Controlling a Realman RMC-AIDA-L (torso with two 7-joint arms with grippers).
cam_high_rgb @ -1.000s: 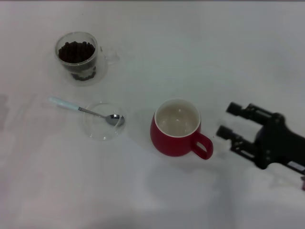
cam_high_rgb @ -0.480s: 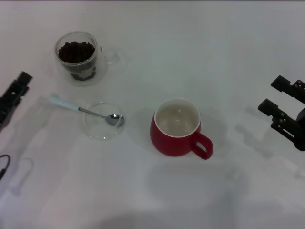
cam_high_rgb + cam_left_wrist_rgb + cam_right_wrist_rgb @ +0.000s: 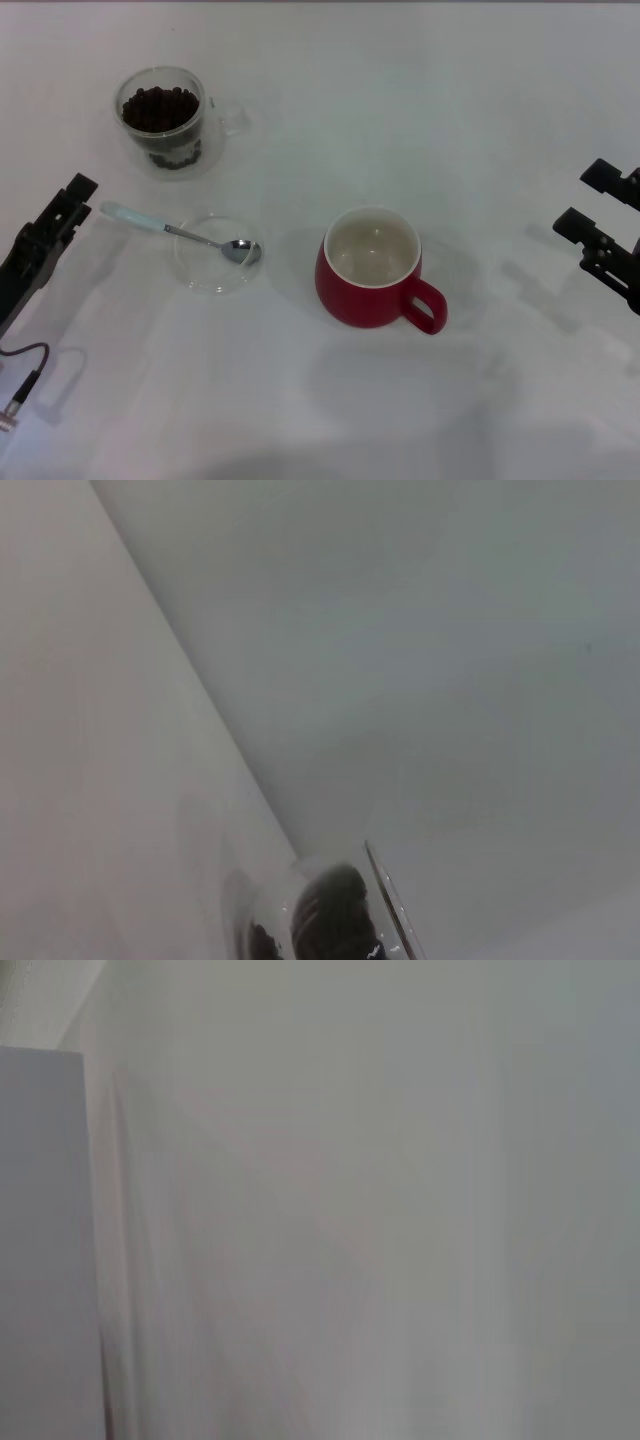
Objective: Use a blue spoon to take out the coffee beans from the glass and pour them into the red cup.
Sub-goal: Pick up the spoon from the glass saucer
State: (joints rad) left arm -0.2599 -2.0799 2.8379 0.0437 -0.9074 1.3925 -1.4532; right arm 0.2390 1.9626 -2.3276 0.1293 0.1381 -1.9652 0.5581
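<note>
Left hand point(image 3: 70, 200) at the worktop's point(image 3: 420, 120) left edge, just beside the blue spoon's point(image 3: 180, 232) handle; holding nothing, though how far it is open cannot be told. Right hand point(image 3: 590, 205) at the right edge, its 2 fingers spread, holding nothing. Spoon bowl rests in a shallow clear dish point(image 3: 215, 262). Glass point(image 3: 163, 120) with coffee beans point(image 3: 160, 107) near the far-left corner. Red cup point(image 3: 372, 265) mid-worktop.

White table point(image 3: 420, 110) fills the head view; one shallow clear glass dish point(image 3: 200, 275) sits on it left of centre, round, low-rimmed; thin dark cable point(image 3: 25, 362) with metal plug end hangs from the left arm at near-left edge.
</note>
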